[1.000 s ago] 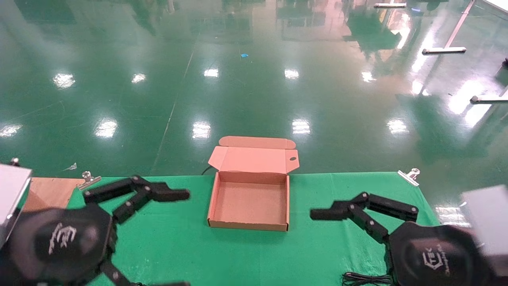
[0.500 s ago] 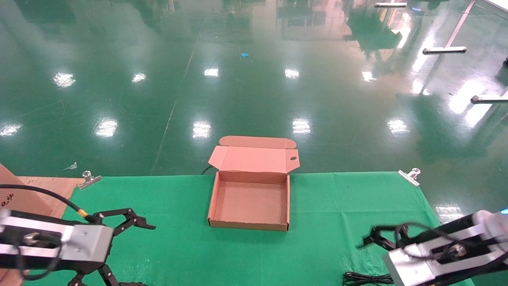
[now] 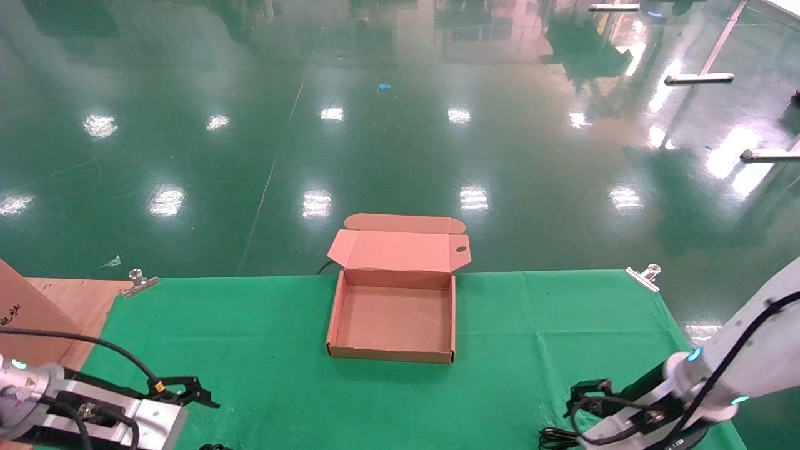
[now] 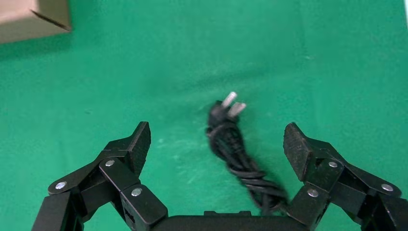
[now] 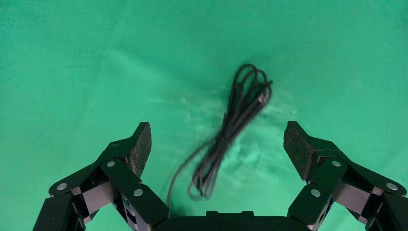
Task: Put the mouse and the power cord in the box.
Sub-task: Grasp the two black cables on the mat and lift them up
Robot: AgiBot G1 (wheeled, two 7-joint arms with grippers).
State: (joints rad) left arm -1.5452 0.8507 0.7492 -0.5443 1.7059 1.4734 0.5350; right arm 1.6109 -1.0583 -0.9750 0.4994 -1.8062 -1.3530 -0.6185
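Observation:
The box (image 3: 392, 353) stands open and empty at the middle of the green cloth, its lid tilted back. The power cord (image 4: 240, 161), a twisted black bundle with its plug prongs at the far end, lies on the cloth under my left gripper (image 4: 216, 139), which hovers open above it. In the head view that gripper (image 3: 201, 394) is at the near left. My right gripper (image 5: 216, 139) is open above a thin looped black cable (image 5: 238, 122) and sits at the near right (image 3: 581, 397). The mouse itself is out of view.
A larger brown carton (image 3: 25, 312) stands at the left edge, beside a wooden board. A brown cardboard corner (image 4: 29, 19) shows far off in the left wrist view. Metal clips (image 3: 644, 275) pin the cloth's far corners. The thin cable (image 3: 559, 437) reaches the near edge.
Both arms have swung back and down from beside the box to the near corners of the cloth, wrists turned over. Each gripper now hangs low over its cable, still open.

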